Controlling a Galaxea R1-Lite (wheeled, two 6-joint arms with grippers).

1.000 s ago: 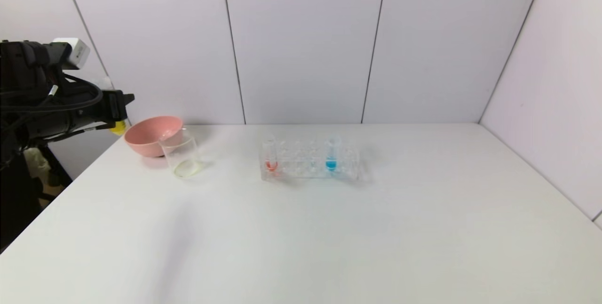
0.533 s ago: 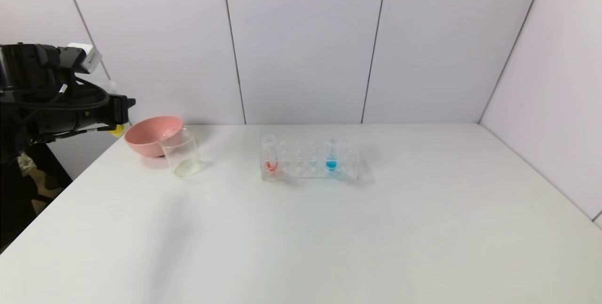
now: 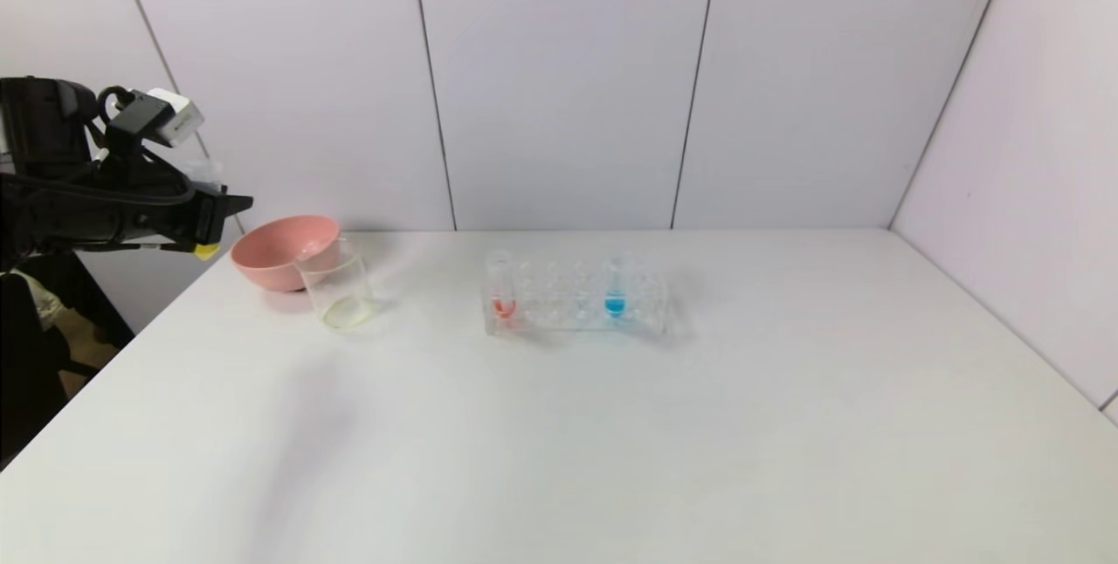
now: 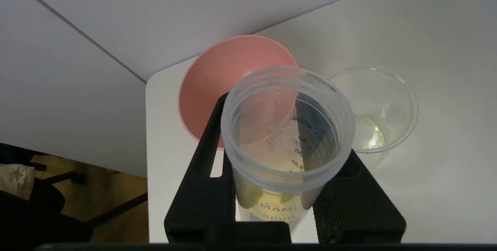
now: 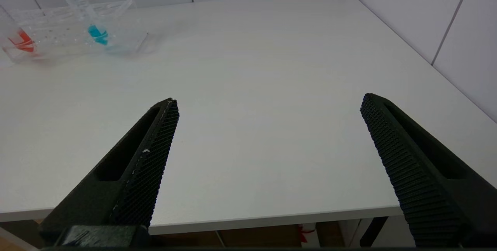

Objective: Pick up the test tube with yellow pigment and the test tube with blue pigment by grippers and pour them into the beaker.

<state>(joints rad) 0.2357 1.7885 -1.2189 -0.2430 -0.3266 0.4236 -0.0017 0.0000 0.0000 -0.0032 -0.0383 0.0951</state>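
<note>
Left end effector (image 4: 285, 200) clamped on the test tube with yellow pigment (image 4: 285, 134), raised off the desk's (image 3: 559, 424) left edge just beyond the pink bowl (image 3: 284, 250), tube mouth toward the wrist camera and a yellowish trace low inside. Beaker (image 3: 336, 289) close to the bowl on the rack side, pale yellow film at its bottom; clear rack (image 3: 576, 298) well right of the bowl, holding the test tube with blue pigment (image 3: 616, 285) upright and a red-tipped tube (image 3: 502, 285) at its bowl-side end. Right end effector (image 5: 268, 154) spread wide, grasping nothing, low over the desk's near edge, far from the bowl.
</note>
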